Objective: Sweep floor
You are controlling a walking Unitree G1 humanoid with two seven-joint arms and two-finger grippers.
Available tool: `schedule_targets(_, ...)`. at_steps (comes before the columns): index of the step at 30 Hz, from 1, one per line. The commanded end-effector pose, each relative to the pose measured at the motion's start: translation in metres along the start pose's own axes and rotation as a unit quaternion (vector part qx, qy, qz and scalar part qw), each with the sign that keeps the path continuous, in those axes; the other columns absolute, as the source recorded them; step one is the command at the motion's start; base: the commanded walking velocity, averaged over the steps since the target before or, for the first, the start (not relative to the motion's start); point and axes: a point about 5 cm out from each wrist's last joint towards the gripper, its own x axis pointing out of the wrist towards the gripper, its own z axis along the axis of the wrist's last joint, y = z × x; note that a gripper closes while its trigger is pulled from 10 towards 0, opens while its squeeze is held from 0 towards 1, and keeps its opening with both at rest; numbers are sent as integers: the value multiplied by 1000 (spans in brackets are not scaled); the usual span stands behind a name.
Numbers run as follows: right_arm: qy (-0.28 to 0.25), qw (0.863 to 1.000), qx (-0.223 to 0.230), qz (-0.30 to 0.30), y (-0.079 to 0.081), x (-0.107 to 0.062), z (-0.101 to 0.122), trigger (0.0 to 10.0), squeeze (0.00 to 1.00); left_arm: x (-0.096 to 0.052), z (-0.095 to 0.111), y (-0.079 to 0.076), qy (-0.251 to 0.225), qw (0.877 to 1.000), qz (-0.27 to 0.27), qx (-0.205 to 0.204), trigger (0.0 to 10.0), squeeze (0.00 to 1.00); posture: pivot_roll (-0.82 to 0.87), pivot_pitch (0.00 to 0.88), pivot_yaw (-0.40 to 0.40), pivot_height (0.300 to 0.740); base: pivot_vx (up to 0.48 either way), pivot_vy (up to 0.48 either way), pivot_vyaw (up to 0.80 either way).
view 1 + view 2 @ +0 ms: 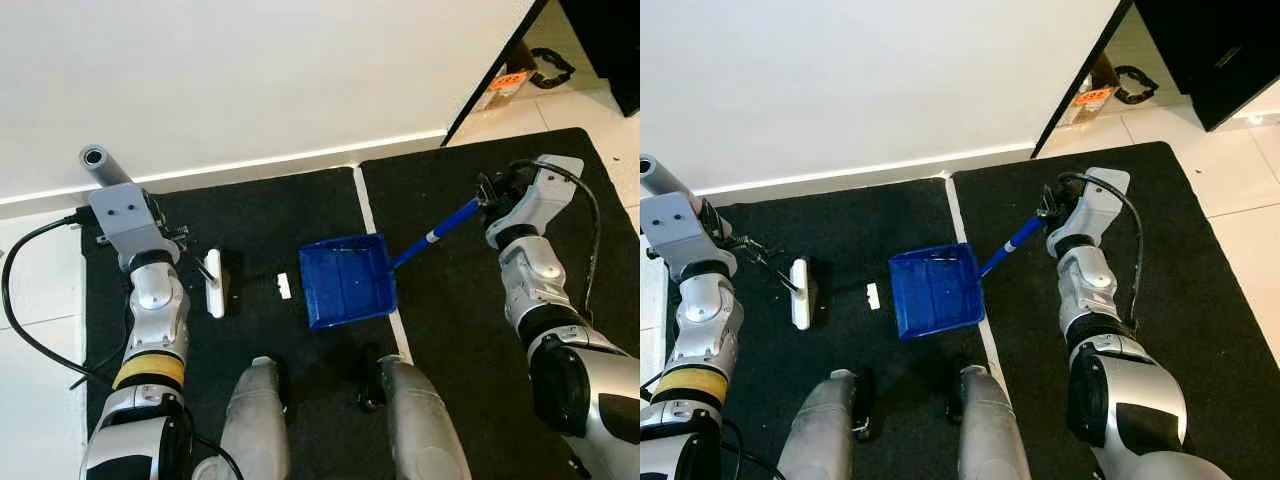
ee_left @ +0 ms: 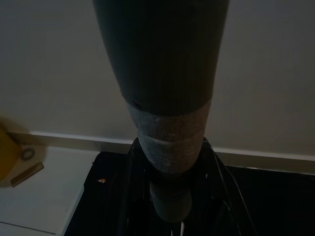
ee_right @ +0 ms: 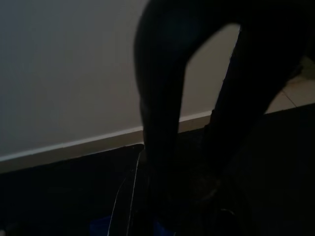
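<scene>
A small white scrap (image 1: 284, 286) lies on the black mat (image 1: 270, 215), between a white-and-black broom head (image 1: 216, 283) and a blue dustpan (image 1: 345, 280). The dustpan rests flat, straddling the seam between two mats. Its blue handle (image 1: 435, 235) rises to my right gripper (image 1: 488, 190), which is shut on it. The broom's grey handle (image 1: 97, 160) runs up past my left wrist, where my left gripper (image 1: 165, 238) is shut on it. The same handle (image 2: 162, 73) looms large and dark in the left wrist view. Two dark fingers (image 3: 157, 98) show in the right wrist view.
A white wall with a pale baseboard (image 1: 250, 165) runs close behind the mats. A second black mat (image 1: 460, 300) lies to the right. An open doorway at the upper right holds a cardboard box (image 1: 510, 85). White tiles (image 1: 40, 350) lie left. My feet (image 1: 255, 420) stand below the dustpan.
</scene>
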Motion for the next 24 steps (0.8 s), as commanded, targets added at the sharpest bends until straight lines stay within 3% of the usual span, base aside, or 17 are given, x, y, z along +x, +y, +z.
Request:
schedule_targets(1, -7, 1000, 1, -2, -1, -2, -1, 10000, 0, -10, -17, 6, 33, 999, 5, 20, 10000, 0, 97, 263, -87, 740, 0, 0, 0)
schedule_targets(12, -17, 999, 37, 11, 10, 2, 2, 10000, 0, -3, -1, 17, -4, 1000, -2, 27, 10000, 0, 119, 361, -95, 740, 0, 0, 0)
schedule_targets(24, -8, 999, -24, -24, 5, 9, 10, 10000, 0, 5, 8, 8, -14, 999, -29, 33, 10000, 0, 132, 432, -97, 740, 0, 0, 0)
